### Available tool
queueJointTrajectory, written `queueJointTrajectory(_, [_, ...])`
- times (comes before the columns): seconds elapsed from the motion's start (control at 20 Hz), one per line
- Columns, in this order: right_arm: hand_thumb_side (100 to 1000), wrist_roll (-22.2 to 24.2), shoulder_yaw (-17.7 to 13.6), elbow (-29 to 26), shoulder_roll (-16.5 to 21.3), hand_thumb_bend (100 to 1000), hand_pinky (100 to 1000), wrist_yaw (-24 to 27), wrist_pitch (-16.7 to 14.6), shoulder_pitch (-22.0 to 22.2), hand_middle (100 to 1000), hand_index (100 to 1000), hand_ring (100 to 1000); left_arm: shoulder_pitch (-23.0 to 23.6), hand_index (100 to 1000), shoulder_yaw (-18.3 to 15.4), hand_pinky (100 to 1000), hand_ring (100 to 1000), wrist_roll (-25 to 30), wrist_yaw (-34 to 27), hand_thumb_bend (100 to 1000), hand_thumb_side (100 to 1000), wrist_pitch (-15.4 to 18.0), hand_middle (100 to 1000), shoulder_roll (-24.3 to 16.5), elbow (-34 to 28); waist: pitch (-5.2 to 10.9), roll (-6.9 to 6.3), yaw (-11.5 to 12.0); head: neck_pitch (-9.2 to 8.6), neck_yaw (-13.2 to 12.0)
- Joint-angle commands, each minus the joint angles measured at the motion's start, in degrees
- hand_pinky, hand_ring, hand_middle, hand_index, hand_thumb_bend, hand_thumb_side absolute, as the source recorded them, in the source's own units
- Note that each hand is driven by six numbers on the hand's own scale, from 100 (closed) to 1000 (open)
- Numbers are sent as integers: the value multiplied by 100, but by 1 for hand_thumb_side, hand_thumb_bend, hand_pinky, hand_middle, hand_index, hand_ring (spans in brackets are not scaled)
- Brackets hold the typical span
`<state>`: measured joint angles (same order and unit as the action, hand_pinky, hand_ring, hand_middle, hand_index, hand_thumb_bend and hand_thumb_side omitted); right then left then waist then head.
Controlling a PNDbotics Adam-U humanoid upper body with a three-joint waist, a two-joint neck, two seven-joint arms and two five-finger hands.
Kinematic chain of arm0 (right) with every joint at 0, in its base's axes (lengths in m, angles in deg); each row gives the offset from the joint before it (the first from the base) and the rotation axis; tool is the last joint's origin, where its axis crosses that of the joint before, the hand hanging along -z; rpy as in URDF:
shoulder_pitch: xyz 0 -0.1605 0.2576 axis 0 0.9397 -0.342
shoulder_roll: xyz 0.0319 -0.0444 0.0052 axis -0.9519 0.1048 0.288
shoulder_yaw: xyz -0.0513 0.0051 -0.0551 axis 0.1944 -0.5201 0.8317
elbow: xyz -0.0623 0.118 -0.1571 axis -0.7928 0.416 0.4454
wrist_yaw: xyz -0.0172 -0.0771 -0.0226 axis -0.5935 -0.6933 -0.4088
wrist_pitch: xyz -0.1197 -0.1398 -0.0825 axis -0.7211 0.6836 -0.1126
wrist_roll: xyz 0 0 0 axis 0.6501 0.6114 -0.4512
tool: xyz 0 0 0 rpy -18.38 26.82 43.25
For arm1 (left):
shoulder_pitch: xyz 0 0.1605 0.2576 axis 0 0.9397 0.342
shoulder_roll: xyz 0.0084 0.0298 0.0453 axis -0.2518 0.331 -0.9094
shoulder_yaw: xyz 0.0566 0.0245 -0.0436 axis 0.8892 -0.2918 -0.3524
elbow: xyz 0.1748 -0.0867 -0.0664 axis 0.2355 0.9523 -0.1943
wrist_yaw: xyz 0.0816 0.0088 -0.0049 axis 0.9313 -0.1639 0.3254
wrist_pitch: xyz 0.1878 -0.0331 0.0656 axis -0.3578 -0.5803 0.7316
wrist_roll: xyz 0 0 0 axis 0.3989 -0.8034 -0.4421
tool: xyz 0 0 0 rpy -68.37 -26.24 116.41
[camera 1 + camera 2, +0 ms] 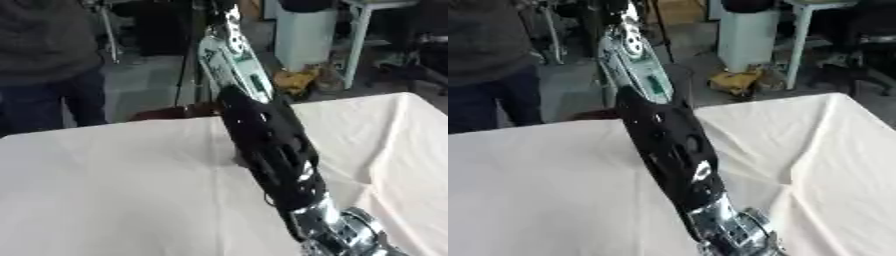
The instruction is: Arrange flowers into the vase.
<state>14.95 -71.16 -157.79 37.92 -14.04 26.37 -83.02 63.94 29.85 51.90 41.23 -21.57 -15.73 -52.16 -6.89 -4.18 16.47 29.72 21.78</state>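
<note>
My right arm rises from the lower right and fills the middle of both views. Its silver joint [350,231] is lowest, and the black forearm [273,150] above it slants up to the left. The end of the right forearm [232,55] is the pale, white-and-green part at the top, held above the table's far edge. No vase or flower shows in either view; the arm hides a strip of the table behind it. My left hand is out of sight.
A creased white cloth covers the table [105,190]. Something dark brown [175,111] lies at the far edge. Beyond it are a standing person [44,60], a white bin [302,35], a yellow object [297,79] on the floor and table legs [357,45].
</note>
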Motion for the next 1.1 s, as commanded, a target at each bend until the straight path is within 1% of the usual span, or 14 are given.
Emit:
queueJointTrajectory(0.05, [1000, 39, -74, 14, 29, 100, 100, -64, 60, -103, 100, 100, 100, -70, 653, -9, 534, 750, 19, -32, 365, 1000, 11, 658, -41, -71, 69, -90, 14, -67, 33])
queueJointTrajectory(0.2, [1000, 49, -84, 19, 28, 100, 100, -69, 68, -100, 100, 100, 100, -70, 653, -9, 534, 750, 19, -33, 365, 1000, 11, 658, -40, -71, 68, -92, 15, -67, 34])
queueJointTrajectory(0.45, [1000, 86, -190, 190, 25, 100, 100, -184, 201, 30, 100, 100, 100, -69, 653, -9, 535, 747, 32, -43, 362, 1000, 15, 658, -23, -76, 53, -141, 30, -98, 44])
queueJointTrajectory(1.1, [1000, 75, -242, 177, 19, 100, 100, -246, 252, 53, 100, 100, 100, -61, 652, -13, 536, 746, 40, -47, 361, 1000, 16, 658, -22, -74, 38, -165, 3, -95, 47])
